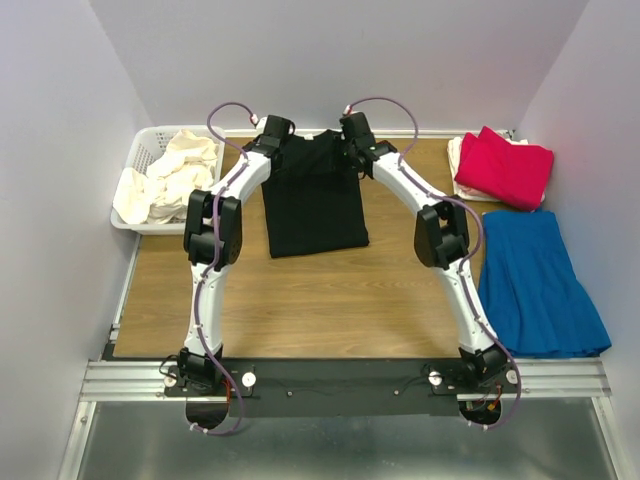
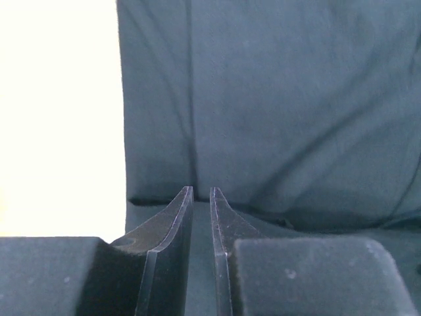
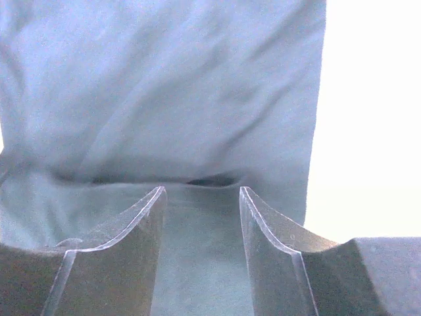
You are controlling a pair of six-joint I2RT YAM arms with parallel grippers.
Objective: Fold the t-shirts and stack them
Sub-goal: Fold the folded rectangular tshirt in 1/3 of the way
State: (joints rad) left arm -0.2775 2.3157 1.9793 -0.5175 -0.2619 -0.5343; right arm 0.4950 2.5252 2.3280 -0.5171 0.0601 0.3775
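From above and behind the arms, the black t-shirt (image 1: 313, 205) lies flat on the wooden table (image 1: 300, 310) toward 12 o'clock. It is already narrowed to a tidy oblong with its sleeves tucked in. The left gripper (image 1: 274, 132) and the right gripper (image 1: 353, 130) sit at its far corners, at 11 and 1 o'clock. At 2 o'clock a red t-shirt (image 1: 505, 165) rests folded on a cream t-shirt (image 1: 457, 152), so the stack looks started. At 10 o'clock a white basket (image 1: 140, 150) holds crumpled cream t-shirts (image 1: 170, 180), not yet folded. A blue garment (image 1: 540, 285) is spread at 3 o'clock. My reading is that two shirts are done. The black one is half folded and needs a crosswise fold and a move to the stack, and the basket is yet to be worked through. Plain pale walls close in three sides, and a metal rail (image 1: 560, 375) carries the arm bases at 6 o'clock.

On the left wrist camera, the fingers (image 2: 172, 224) are drawn nearly together with only a thin slit between them. They hold nothing over the shirt, where a fold runs across just beyond the tips. Bright glare fills 9 o'clock.

On the right wrist camera, the fingers (image 3: 131, 230) stand spread over the same dark cloth, gripping nothing. A fold line runs just ahead of the tips, with glare at 3 o'clock.
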